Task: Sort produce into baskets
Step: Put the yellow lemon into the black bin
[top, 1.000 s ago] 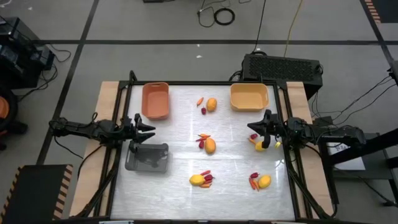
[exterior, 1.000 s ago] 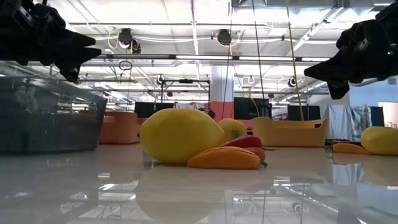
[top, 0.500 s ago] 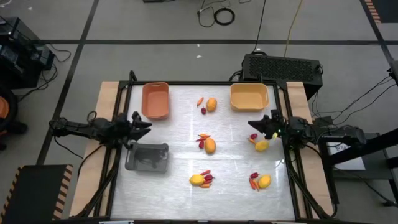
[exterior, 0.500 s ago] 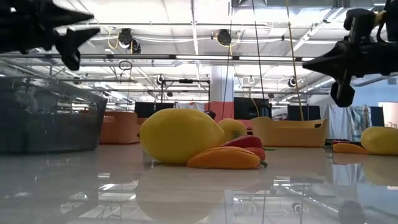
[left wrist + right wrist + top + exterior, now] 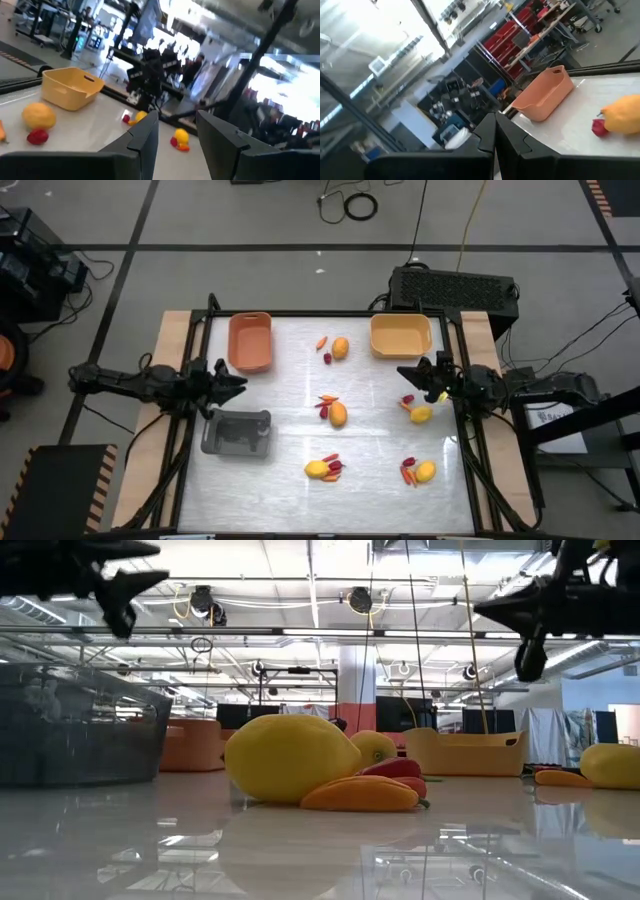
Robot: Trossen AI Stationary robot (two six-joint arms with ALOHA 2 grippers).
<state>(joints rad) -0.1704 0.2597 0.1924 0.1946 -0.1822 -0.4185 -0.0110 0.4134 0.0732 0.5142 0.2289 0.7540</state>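
Note:
Produce lies in several small clusters on the white table: a yellow-orange fruit [image 5: 340, 347] with a red piece and an orange pepper, one fruit at the middle [image 5: 338, 414], two near the front [image 5: 318, 470] [image 5: 425, 471], and one at the right [image 5: 421, 414]. The salmon-orange basket [image 5: 250, 340], the yellow-orange basket [image 5: 400, 335] and the grey basket [image 5: 238, 432] stand on the table. My left gripper [image 5: 230, 380] hangs open and empty between the salmon and grey baskets. My right gripper [image 5: 408, 372] hangs shut and empty above the table, just far of the right fruit.
The low view shows the front fruit [image 5: 285, 758] with peppers close up, and the grey basket's wall [image 5: 75, 735] at the left. Both grippers hang high above the table [image 5: 125, 585] [image 5: 500, 610]. Bare table lies between the clusters.
Both grippers have risen, as the low view shows. My right gripper has gone up and toward the far edge, away from the right-hand fruit, which stays on the table. My left gripper has gone almost straight up, still just beyond the grey basket's far rim.

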